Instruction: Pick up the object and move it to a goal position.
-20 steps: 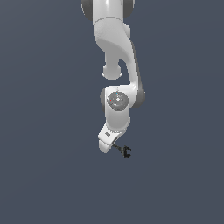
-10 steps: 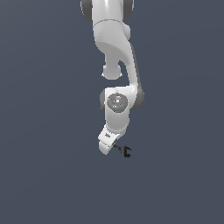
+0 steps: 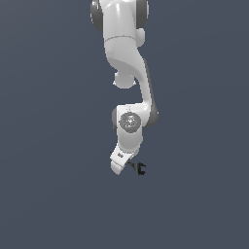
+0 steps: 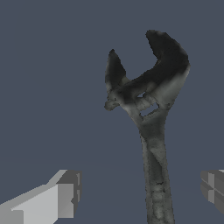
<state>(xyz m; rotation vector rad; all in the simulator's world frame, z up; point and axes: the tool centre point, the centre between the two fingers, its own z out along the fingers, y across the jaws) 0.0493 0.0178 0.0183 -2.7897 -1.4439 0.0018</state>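
The arm has moved since the earlier frames: its upper links and round joint have shifted down the picture, the hand has come down slightly, and the hand (image 3: 127,168) remains low beside the wrench (image 3: 140,168), which has not shifted.

Exterior view: a white arm (image 3: 127,73) reaches down from the top of the frame against a plain blue-grey ground. Its hand sits at the bottom of the arm, tilted. The wrench, a tiny dark tool, lies just beside the hand on the exterior view's right, touching or nearly touching it. No goal marker is visible.

Wrist view: the wrench (image 4: 151,131) fills the middle of the frame, grey shaft running toward the camera and black forked head at the far end. Two pale fingers (image 4: 52,201) show at the lower corners, one on each side of the shaft. The hand is wide open, with clear space between each finger and the shaft. Nothing is gripped. The shaft sits nearer one finger than the other.

The task seems to be at the grasp stage, with the lift and carry not yet done.

Risks, as a judgement: the shaft is thin and off-centre, so the closer finger could reach it first and push or spin it. If the fingers close too high, they could pass over the flat tool. A weak pinch on the shaft could let the heavier head swing and slip during the lift.
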